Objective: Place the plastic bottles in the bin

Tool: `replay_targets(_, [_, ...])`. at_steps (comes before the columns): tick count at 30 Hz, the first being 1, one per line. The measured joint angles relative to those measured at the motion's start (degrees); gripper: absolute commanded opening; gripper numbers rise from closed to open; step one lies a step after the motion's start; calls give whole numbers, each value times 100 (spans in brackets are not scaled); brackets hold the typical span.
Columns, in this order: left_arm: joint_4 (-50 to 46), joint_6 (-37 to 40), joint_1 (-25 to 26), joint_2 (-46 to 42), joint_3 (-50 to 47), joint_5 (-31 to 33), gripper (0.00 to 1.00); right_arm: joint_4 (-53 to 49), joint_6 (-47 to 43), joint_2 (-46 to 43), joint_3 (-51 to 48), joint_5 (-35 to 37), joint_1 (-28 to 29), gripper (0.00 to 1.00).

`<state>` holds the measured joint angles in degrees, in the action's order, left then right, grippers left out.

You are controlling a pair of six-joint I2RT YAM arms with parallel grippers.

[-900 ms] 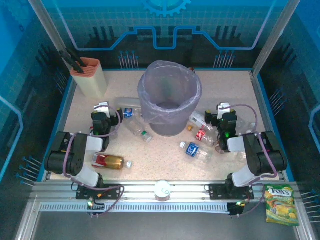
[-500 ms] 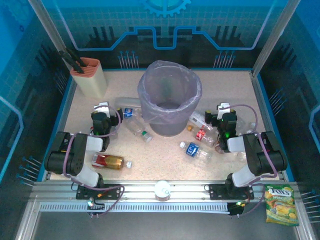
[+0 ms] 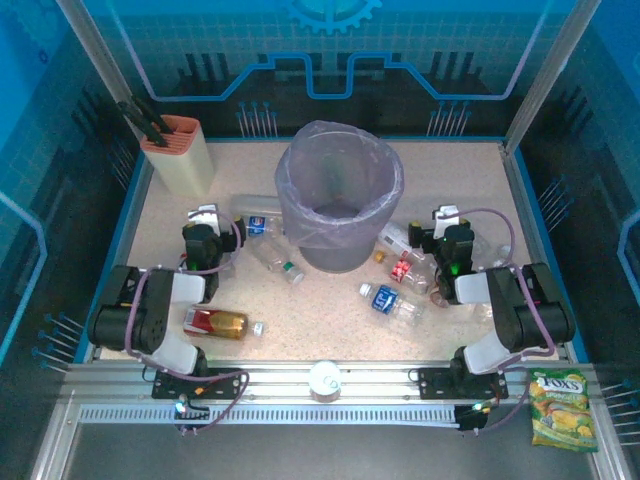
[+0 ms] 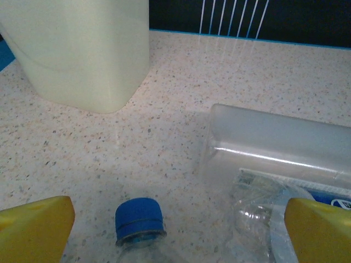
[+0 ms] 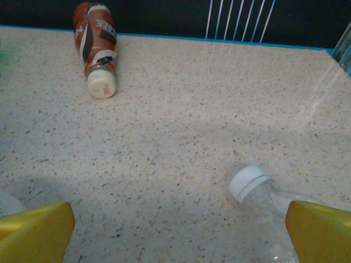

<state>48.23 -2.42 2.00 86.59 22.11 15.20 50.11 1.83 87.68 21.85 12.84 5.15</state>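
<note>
The bin [image 3: 340, 190], grey-lavender with a clear liner, stands mid-table. Plastic bottles lie around it: an amber-red one [image 3: 216, 322], a green-capped one [image 3: 277, 258], a red-labelled one [image 3: 406, 268] and a blue-labelled one [image 3: 391, 303]. My left gripper [image 3: 206, 222] hovers left of the bin, open; in the left wrist view the gripper [image 4: 178, 235] has a blue-capped bottle [image 4: 138, 220] between its yellow fingertips [image 4: 35, 230], untouched. My right gripper [image 3: 446, 224] is right of the bin, open. Close to the right gripper [image 5: 178, 235] lies a white-capped clear bottle [image 5: 256, 187].
A beige knife block [image 3: 178, 152] stands at the back left, close ahead of the left gripper. A clear boxy container [image 4: 274, 143] lies by the left gripper. A brown-labelled bottle [image 5: 96, 39] lies by the far wall. A silver can [image 3: 326, 380] and candy bag [image 3: 558, 407] sit at the front rail.
</note>
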Motion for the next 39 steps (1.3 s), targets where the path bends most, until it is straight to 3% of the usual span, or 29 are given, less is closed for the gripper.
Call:
replay_targets(6, [-1585, -118, 0, -1620, 439, 72, 99, -1596, -17, -1003, 684, -15, -2, 100])
replay_targets(10, [-3510, -625, 0, -2406, 1685, 173, 99, -3464, 127, -1626, 1832, 109, -42, 100])
replay_targets(14, [-5396, -1311, 0, -2529, 3475, -223, 98, -5619, 376, -1628, 3464, 74, -466, 100])
replay_targets(19, [-6765, -1878, 273, -2184, 5056, -1285, 96, -7545, 299, -1147, 4575, 4, -1207, 100])
replay_targets(26, [-7501, -2457, 1056, -1622, 5512, -2430, 92, -9141, -306, 435, 5147, -286, -1467, 100])
replay_targets(35, [-7646, -2719, 1558, -1316, 5510, -2704, 85, -9663, -699, 1869, 5770, -302, -1467, 98])
replay_targets(39, [-7648, -2767, 1707, -1080, 5475, -2706, 85, -9659, -807, 2262, 5980, -282, -1467, 92])
